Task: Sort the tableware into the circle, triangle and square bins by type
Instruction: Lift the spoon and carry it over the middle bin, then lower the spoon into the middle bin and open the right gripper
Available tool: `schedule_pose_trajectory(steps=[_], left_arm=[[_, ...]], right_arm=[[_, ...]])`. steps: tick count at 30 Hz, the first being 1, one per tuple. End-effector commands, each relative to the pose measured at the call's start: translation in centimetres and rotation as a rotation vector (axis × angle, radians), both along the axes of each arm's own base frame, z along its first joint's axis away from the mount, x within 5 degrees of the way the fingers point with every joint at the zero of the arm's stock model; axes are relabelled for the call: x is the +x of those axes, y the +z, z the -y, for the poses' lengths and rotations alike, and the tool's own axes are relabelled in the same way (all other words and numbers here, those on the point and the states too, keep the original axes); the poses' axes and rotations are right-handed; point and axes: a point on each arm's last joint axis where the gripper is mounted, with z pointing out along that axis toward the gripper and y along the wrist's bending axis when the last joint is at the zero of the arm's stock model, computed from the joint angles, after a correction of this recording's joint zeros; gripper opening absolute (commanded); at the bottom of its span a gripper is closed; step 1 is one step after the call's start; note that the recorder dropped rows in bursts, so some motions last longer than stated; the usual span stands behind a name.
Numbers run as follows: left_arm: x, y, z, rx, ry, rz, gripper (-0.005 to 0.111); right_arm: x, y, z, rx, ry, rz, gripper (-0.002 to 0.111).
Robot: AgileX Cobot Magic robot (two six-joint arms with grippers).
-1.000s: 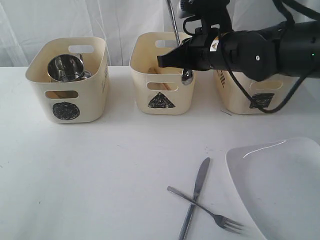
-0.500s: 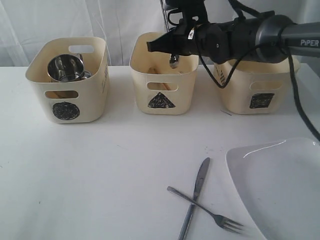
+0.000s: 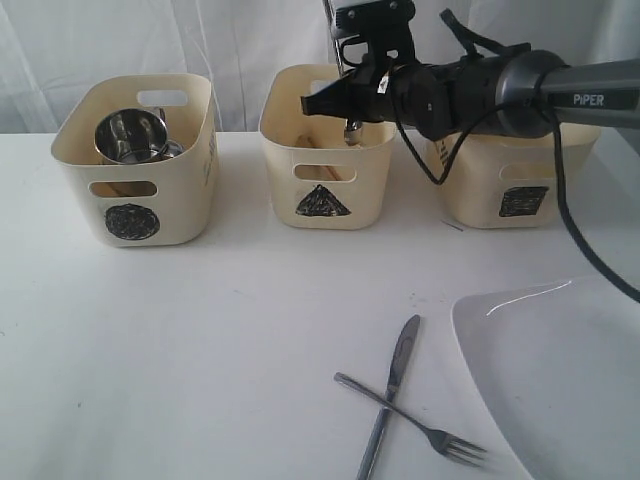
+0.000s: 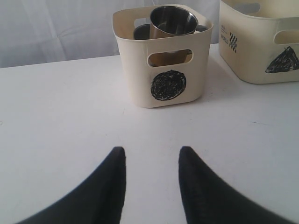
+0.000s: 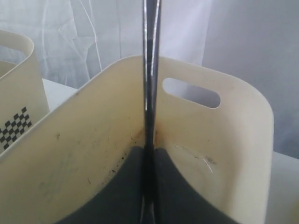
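My right gripper (image 3: 325, 100) is shut on a steel spoon (image 3: 349, 125), which hangs upright over the triangle bin (image 3: 290, 190) with its bowl at the bin's rim. In the right wrist view the spoon handle (image 5: 149, 70) rises from between the closed fingers (image 5: 126, 186), in front of a cream bin wall (image 5: 224, 149). A wooden piece (image 3: 305, 138) shows inside the triangle bin. The circle bin (image 3: 180, 200) holds steel mugs (image 3: 130, 135). My left gripper (image 4: 152, 154) is open over bare table, facing the circle bin (image 4: 140, 70) and a mug (image 4: 173, 21). It does not show in the exterior view.
A knife (image 3: 392, 390) and a fork (image 3: 410, 420) lie crossed near the table's front. A large white plate (image 3: 570, 370) sits at the front right. The square bin (image 3: 480, 190) stands behind the right arm. A white curtain hangs behind the bins.
My right gripper has carried the spoon left and farther back, from the triangle bin's right front rim to a spot over its opening. The left gripper's earlier state is not shown.
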Motion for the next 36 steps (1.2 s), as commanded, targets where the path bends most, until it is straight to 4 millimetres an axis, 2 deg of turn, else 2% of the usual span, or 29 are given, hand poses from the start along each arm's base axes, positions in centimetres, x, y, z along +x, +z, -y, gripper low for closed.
schedule_pose_trajectory(steps=[1,8,23,33,36], left_arm=[[0.0,0.0,0.0,-0.005,0.002,0.007,0.042],[0.0,0.0,0.0,-0.005,0.002,0.007,0.042],[0.0,0.0,0.0,-0.005,0.002,0.007,0.042],[0.0,0.0,0.0,-0.005,0.002,0.007,0.042],[0.0,0.0,0.0,-0.005,0.002,0.007,0.042]], right_arm=[[0.4,0.8,0.4,0.008,-0.004,0.088,0.000],[0.7,0.7,0.5,0.014,-0.005,0.113,0.000],[2.8,-0.1,0.0,0.002,-0.011,0.037,0.000],[3.0,-1.1,-0.1,-0.009,-0.011,-0.005,0.000],[3.0,-1.1,-0.1,-0.010,-0.011,-0.009,0.005]])
